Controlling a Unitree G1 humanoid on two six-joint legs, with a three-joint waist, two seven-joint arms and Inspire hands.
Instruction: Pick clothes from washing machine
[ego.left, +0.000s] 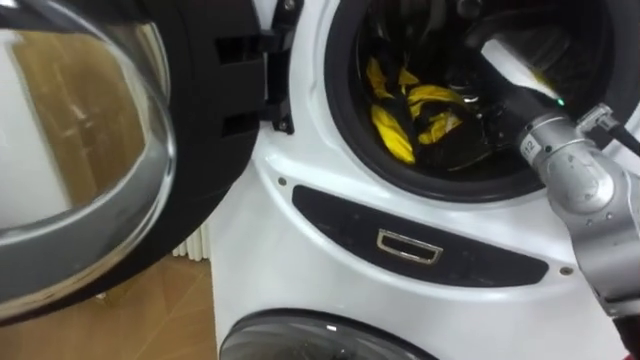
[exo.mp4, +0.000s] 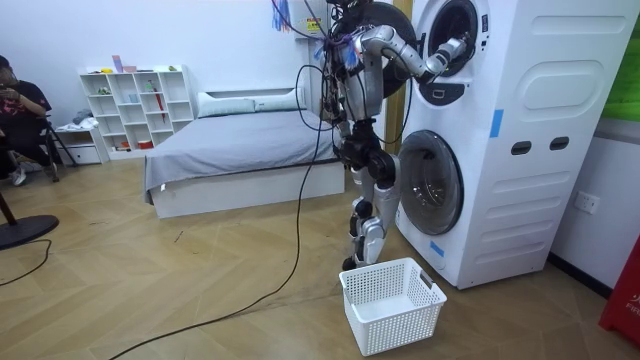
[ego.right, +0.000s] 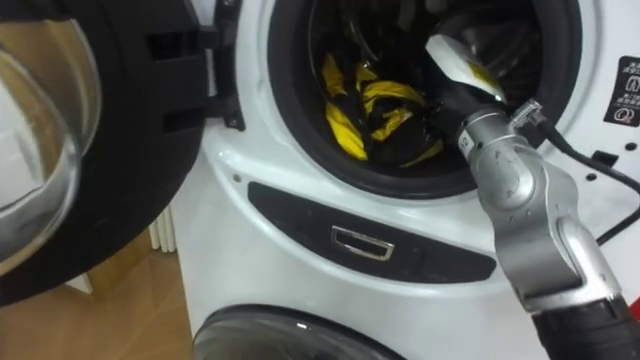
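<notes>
One heap of yellow-and-black clothes (ego.left: 392, 130) lies low in the left half of the drum (ego.left: 440, 177). It is crumpled, and its longest yellow fold runs steeply from upper left to lower right. The right hand (ego.left: 505, 75) is inside the drum just right of the heap; whether its fingers are apart or clamped cannot be told. The door (ego.left: 100, 150) hangs open at left. A white basket (exo.mp4: 405, 328) stands on the floor by the robot's feet.

Stood before the washing machine (exo.mp4: 520, 150), basket (exo.mp4: 392, 300) on the floor (exo.mp4: 200, 280) before it, bed (exo.mp4: 240, 150) behind. Had right hand (ego.left: 485, 118) inside upper drum (ego.left: 340, 90), right of the clothes (ego.left: 400, 112); door (ego.left: 200, 130) left.
</notes>
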